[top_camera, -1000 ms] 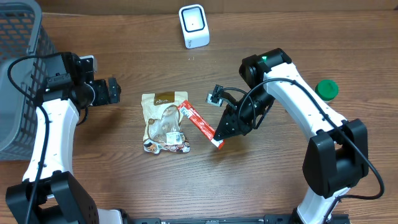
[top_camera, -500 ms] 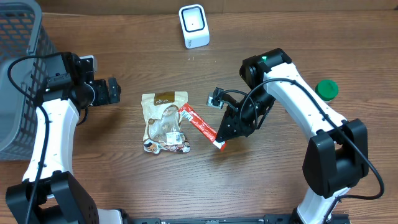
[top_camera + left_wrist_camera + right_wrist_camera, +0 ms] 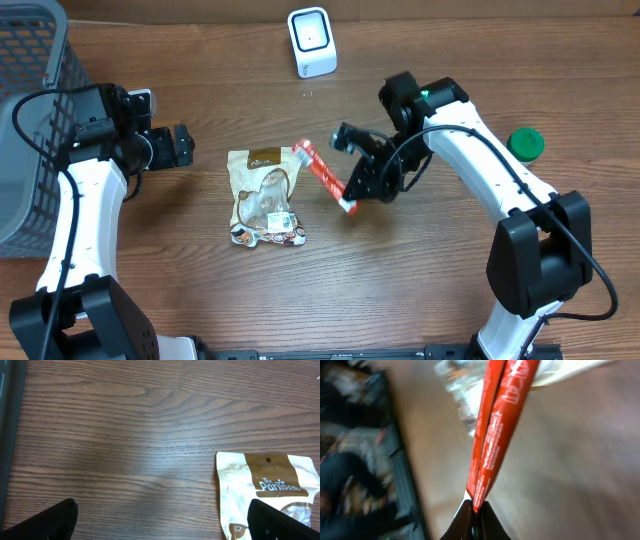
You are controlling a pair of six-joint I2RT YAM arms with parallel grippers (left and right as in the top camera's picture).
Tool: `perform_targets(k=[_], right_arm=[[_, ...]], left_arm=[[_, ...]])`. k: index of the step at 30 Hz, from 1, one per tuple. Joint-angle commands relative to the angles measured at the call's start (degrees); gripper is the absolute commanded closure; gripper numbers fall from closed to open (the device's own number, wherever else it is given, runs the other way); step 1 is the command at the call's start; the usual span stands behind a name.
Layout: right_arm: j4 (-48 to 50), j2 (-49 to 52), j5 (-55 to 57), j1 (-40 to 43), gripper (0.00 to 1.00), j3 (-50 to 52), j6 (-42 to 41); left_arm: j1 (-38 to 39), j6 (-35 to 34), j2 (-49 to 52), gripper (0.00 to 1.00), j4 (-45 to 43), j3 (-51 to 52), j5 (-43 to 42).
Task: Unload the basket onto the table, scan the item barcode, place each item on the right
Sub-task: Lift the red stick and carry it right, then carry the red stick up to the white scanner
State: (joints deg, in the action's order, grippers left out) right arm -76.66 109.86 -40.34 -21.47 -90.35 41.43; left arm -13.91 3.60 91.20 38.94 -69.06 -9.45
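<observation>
At right tool (image 3: 352,196), one red packet (image 3: 322,175) gripped, one pouch (image 3: 265,195), one scanner (image 3: 311,41)

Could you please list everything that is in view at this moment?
scanner: one, white, far side of the table, centre
packet: one, red, in the right tool, beside the pouch
pouch: one, beige and brown, flat, mid-table
basket: one, grey, far left
cap: one, green, right side
table: one, brown wood
left tool: one, black, open, empty, left of the pouch
right tool: one, black, shut on the packet's end
</observation>
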Motion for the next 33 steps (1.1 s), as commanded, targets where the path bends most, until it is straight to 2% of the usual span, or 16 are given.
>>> perform_targets(k=[1,6,9,14,22,27,33], right_arm=[[5.79,-1.22,7.74,-0.09,0.96,0.02,-19.43],[14.29,-1.22,7.78,-0.09,0.96,-0.07,-22.86],[17.68,-1.22,11.72,-0.09,0.96,-1.16,-27.47],[16.57,-1.22,19.37,-0.09,0.97,-7.30,-28.39],[10.99,-1.20,29.79,-0.20,0.97,-25.24,-28.37],[11.74,-1.20,36.24,-0.37,0.97,-29.66,-27.10],[15.34,1.07,47.89,-2.62,0.97,-29.66,-18.14]], left_arm=[[0.07,0.70,0.31,0.00,-0.20,-0.81,-0.48],[0.07,0.70,0.31,0.01,-0.22,-0.81,-0.48],[0.07,0.70,0.31,0.00,-0.20,-0.81,-0.48],[0.07,0.70,0.31,0.00,-0.20,-0.81,-0.48],[0.07,0.70,0.31,0.01,-0.20,-0.81,-0.48],[0.07,0.70,0.31,0.00,-0.22,-0.81,-0.48],[0.07,0.70,0.31,0.01,-0.22,-0.81,-0.48]])
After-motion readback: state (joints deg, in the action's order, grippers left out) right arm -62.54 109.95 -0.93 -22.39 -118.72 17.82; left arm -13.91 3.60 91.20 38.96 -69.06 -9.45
